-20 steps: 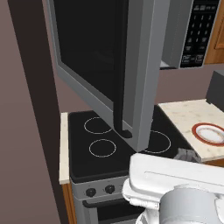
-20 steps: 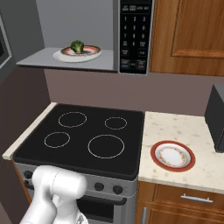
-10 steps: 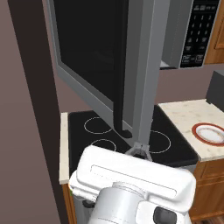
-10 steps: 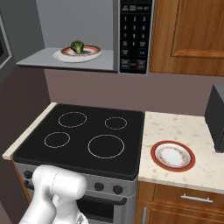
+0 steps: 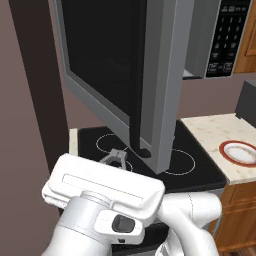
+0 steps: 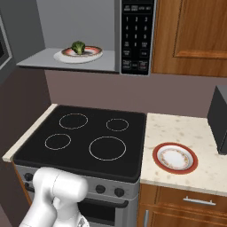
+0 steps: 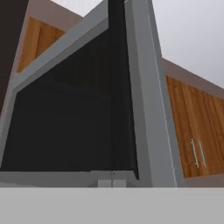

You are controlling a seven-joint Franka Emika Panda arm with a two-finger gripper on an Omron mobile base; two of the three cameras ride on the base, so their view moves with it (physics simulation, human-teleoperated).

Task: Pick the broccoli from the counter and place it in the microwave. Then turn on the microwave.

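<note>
**A:** Where's the broccoli (image 6: 78, 46) now?

**B:** Inside the microwave (image 6: 138, 37), sitting on a red-rimmed plate (image 6: 78, 54) on the oven floor. The door (image 5: 150, 85) stands wide open, swung out over the cooktop (image 6: 84, 137).

**A:** And the claw (image 5: 114, 158)?

**B:** Low, just beneath the bottom edge of the open door, fingers pressed together with nothing between them. In the hand view the pinched tips (image 7: 112, 182) point up at the door's underside and black handle (image 7: 119, 87).

**A:** So what's likely next?

**B:** Shutting the door, I'd judge, then the keypad (image 6: 136, 35). The risk is the push. A closed claw meeting the door near its lower corner could slide off the edge or slip under it, leaving the door ajar, and the oven probably won't start then.

**A:** Anything else in the way?

**B:** A second plate (image 6: 175, 158) sits on the surface (image 6: 177, 133) to the right, well apart from the arm
</note>
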